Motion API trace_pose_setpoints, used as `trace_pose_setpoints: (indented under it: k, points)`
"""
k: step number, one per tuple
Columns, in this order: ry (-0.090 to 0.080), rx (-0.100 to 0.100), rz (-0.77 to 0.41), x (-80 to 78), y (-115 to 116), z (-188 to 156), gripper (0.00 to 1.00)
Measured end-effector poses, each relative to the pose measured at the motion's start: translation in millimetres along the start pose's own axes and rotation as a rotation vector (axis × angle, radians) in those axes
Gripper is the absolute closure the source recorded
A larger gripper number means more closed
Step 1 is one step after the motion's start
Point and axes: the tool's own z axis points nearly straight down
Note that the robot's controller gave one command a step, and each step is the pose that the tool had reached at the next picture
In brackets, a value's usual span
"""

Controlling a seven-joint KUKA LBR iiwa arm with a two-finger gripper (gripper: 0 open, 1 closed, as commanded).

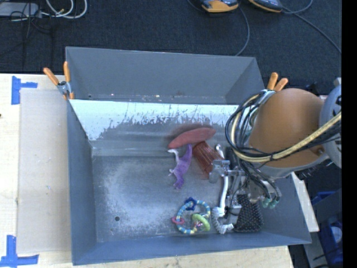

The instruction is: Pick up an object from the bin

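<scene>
The hand [224, 216] hangs low between the ring toy [191, 216] and black mesh [249, 218]; open or shut, I cannot tell; best centre over one before closing

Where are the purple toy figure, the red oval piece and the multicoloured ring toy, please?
purple toy figure [181, 168]: camera view, its body.
red oval piece [192, 137]: camera view, its middle.
multicoloured ring toy [201, 223]: camera view, its green loop.

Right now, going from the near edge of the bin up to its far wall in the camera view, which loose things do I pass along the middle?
multicoloured ring toy → purple toy figure → flat reddish oval piece
</scene>
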Motion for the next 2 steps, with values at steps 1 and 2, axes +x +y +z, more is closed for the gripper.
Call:
trace_pose_setpoints:
  k: [1,2]
  points:
    - [-0.008,0.000,0.000,-1.4,-0.1,-3.9,0.00]
    - [-0.008,-0.001,0.006,-19.6,28.3,62.6,0.00]
